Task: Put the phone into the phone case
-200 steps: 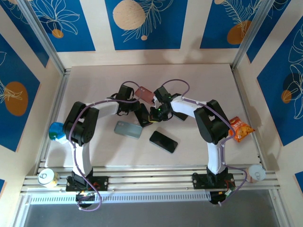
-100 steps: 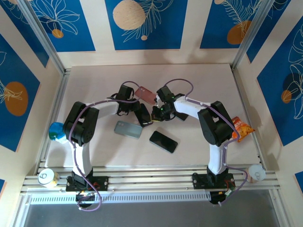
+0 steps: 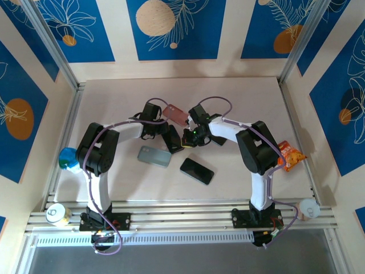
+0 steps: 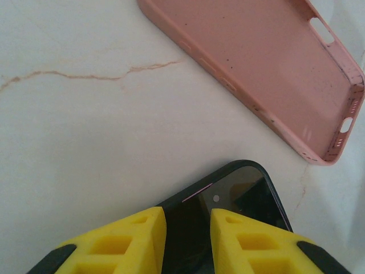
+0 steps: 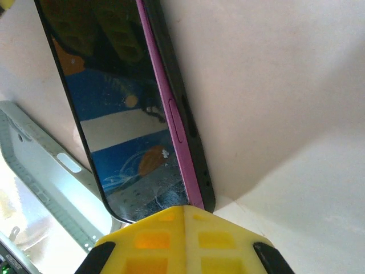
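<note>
1. Left gripper [image 4: 188, 240]: the yellow fingers [image 4: 131, 242] stand narrowly apart over the purple-edged phone [image 4: 245, 191]. The contact faces are hidden under the fingers.
2. Right gripper [image 5: 183, 220]: the fingers are closed tip to tip and hold nothing. The tips sit against the phone's lower corner, though the exact contact is cut off.
3. Purple-edged phone [image 3: 173, 140]: it sits near the middle of the bench [image 3: 245, 97], face up on a black case. Its screen reflects the blue wall panels, and its far end is out of frame.
4. Pink case [image 4: 268, 74]: it lies open side up, just beyond the phone and apart from it, towards the far edge. One end is cropped.
5. Grey-blue case [image 3: 154, 156]: it lies flat, towards the near edge.
6. Black phone [image 3: 197, 170]: it lies flat beside the grey-blue case.
7. Snack bag [image 3: 289, 155]: it is at the right edge, partly behind the right arm.
8. Blue object [image 3: 68, 158]: it is at the left edge and cannot be identified.
</note>
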`<state>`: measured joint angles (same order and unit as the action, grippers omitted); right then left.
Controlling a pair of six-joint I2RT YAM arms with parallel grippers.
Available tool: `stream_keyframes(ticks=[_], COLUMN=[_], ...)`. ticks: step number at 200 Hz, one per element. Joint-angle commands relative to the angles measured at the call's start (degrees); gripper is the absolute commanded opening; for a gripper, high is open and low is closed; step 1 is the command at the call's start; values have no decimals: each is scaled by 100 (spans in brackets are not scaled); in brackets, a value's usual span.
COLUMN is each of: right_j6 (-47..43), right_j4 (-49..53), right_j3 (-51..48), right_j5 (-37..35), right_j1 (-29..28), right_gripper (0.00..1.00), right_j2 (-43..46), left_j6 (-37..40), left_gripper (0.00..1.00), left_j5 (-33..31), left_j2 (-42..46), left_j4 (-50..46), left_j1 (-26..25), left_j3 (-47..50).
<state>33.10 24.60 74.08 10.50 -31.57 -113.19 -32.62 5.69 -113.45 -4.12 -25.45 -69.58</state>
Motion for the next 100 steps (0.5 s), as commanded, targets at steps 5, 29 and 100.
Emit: stream_keyframes(ticks=[5, 29, 100], right_j6=[-9, -63, 47], right_j4=[95, 196, -54], right_j3=[-62, -34, -215], right_j5=[-59, -251, -264], right_j1=[-73, -155, -186], right_gripper=[0, 0, 0], right_j2=[-307, -453, -144], left_j6=[-38, -42, 1], left_gripper=[28, 28, 28], left_j5=[239, 257, 221], left_j2=[-292, -310, -289], left_j4=[-860, -845, -892], left_j1=[-135, -135, -135], left_j3=[217, 231, 285])
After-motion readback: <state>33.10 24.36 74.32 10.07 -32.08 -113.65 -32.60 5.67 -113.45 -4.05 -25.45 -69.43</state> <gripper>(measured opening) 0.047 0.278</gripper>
